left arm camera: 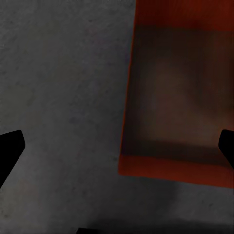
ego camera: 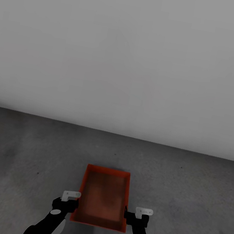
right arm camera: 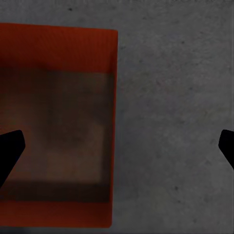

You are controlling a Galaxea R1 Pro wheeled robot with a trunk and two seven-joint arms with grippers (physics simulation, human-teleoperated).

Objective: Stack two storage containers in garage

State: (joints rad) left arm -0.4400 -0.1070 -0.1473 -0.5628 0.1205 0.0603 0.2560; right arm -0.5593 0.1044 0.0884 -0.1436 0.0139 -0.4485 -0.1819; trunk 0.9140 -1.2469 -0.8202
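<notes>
One storage container [ego camera: 103,199], red-orange, rectangular, open-topped, with plain smooth walls flaring slightly upward and a duller brownish, shaded interior floor. It sits on the floor [ego camera: 29,155] of the garage, short ends toward and away from the robot, well back from the wall [ego camera: 127,57]. Whether a second bin is nested beneath it cannot be told.

Floor: dark grey concrete, mottled and faintly speckled, matte. Wall: plain, white-grey, featureless, meeting the concrete in a straight line across the head view.

Left gripper [ego camera: 66,201]: black body, pale finger parts, held at the container's left long wall near its close end. In the left wrist view the two dark fingertips [left arm camera: 10,148] stand wide apart, one over bare concrete, the other over the bin's interior, so the jaws are spread with the left wall [left arm camera: 127,97] between them, closed on nothing.

Right gripper [ego camera: 138,216]: same build, at the container's right long wall. In the right wrist view its dark fingertips [right arm camera: 9,148] are likewise spread wide, straddling the right wall [right arm camera: 113,122], one over the interior, one over concrete; released, gripping nothing.
</notes>
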